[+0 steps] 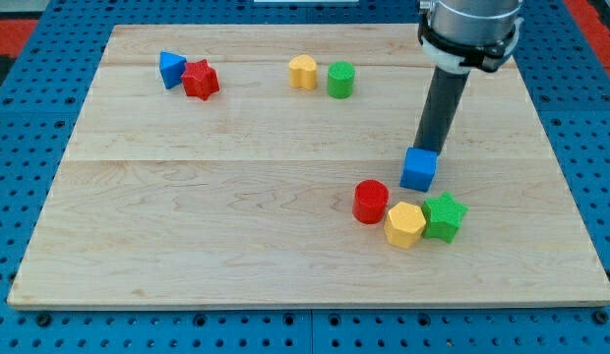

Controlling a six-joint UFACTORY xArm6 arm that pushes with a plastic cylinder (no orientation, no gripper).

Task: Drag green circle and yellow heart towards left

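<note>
The green circle [340, 80] stands near the view's top, just right of centre. The yellow heart [303, 72] sits right beside it on its left, nearly touching. My tip [424, 149] is far from both, lower and to the right, right behind the blue cube [418, 169], which hides the very end of the rod. The rod rises from there to the arm at the view's top right.
A blue triangle-like block [171, 69] and a red star [200, 80] touch at the top left. A red cylinder [370, 202], a yellow hexagon [404, 224] and a green star [444, 216] cluster at the lower right of the wooden board [187, 216].
</note>
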